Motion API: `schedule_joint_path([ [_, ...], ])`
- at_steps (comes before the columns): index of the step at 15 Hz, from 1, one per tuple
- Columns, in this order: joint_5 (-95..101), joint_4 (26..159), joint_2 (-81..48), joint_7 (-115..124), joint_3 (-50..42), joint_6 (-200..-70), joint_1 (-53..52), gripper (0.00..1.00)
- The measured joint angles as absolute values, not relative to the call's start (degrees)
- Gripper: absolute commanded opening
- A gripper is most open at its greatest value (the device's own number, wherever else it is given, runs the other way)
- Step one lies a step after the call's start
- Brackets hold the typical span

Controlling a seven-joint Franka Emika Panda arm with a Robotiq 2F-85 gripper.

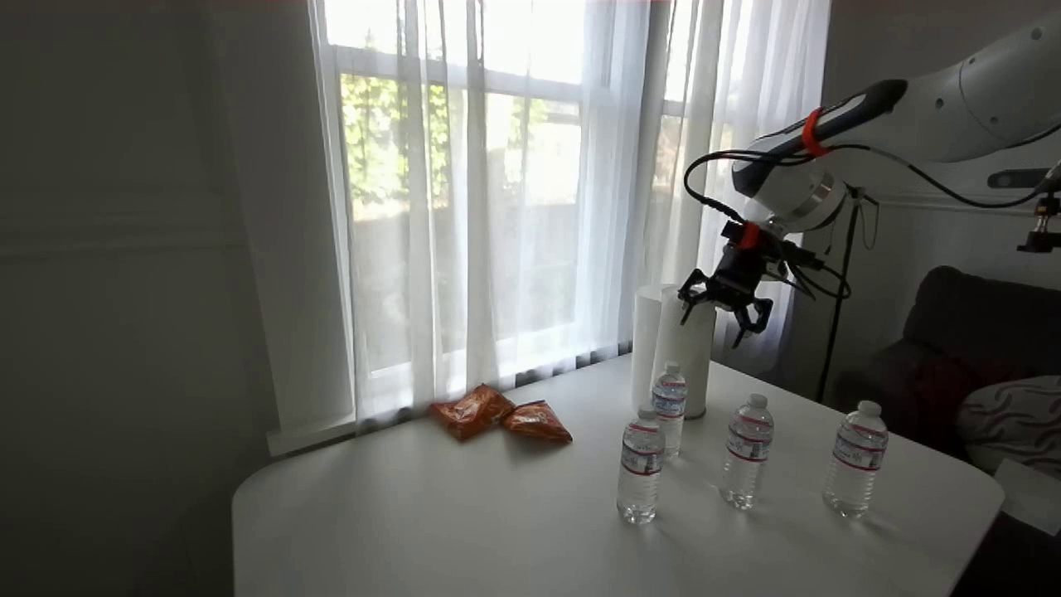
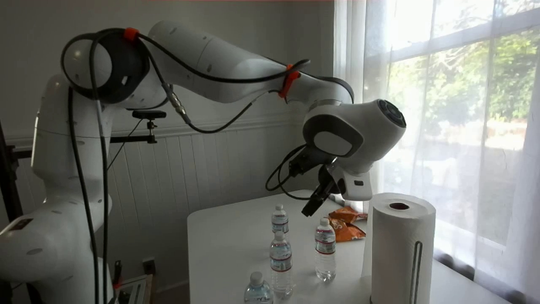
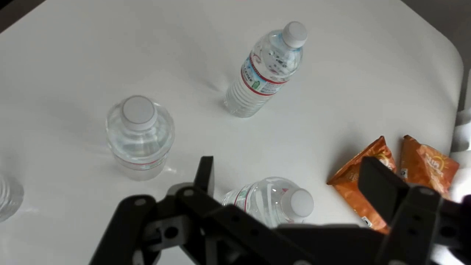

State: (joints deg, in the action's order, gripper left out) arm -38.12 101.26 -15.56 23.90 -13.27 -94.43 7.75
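Note:
My black gripper (image 1: 711,332) hangs above the white table, its jaws wide apart with nothing held. Several clear water bottles with white caps stand upright below. In the wrist view, one bottle (image 3: 270,202) appears in the gap between the fingers, its lower part hidden by the gripper. A second bottle (image 3: 141,147) is left of it, and a third (image 3: 263,73) stands farther up. Part of another bottle (image 3: 9,197) shows at the left edge. Two orange snack bags lie at the right; the right finger partly covers the nearer bag (image 3: 355,184), with the farther bag (image 3: 427,165) beside it.
A paper towel roll (image 2: 400,249) on a holder stands on the table near the window, close to the gripper in an exterior view. Sheer curtains (image 1: 481,207) hang along the table's window side. A dark sofa (image 1: 986,332) is beyond the table (image 1: 398,514).

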Motion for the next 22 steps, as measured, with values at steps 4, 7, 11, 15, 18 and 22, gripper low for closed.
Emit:
schedule_joint_path([
  [4,-27.6,103.5,-10.0,21.1,-11.5,-94.8,6.7,1.0],
  [7,-19.9,105.4,-6.1,19.7,-9.8,-95.4,5.8,1.0],
  [11,-12.1,109.1,-1.3,17.2,-7.3,-100.6,4.7,1.0],
  [15,-8.1,114.3,3.0,15.2,-5.1,-111.6,4.2,1.0],
  [18,-8.2,118.3,5.6,15.0,-4.2,-119.9,4.2,1.0],
  [22,-8.2,121.4,8.6,14.9,-3.9,-122.2,4.2,1.0],
])
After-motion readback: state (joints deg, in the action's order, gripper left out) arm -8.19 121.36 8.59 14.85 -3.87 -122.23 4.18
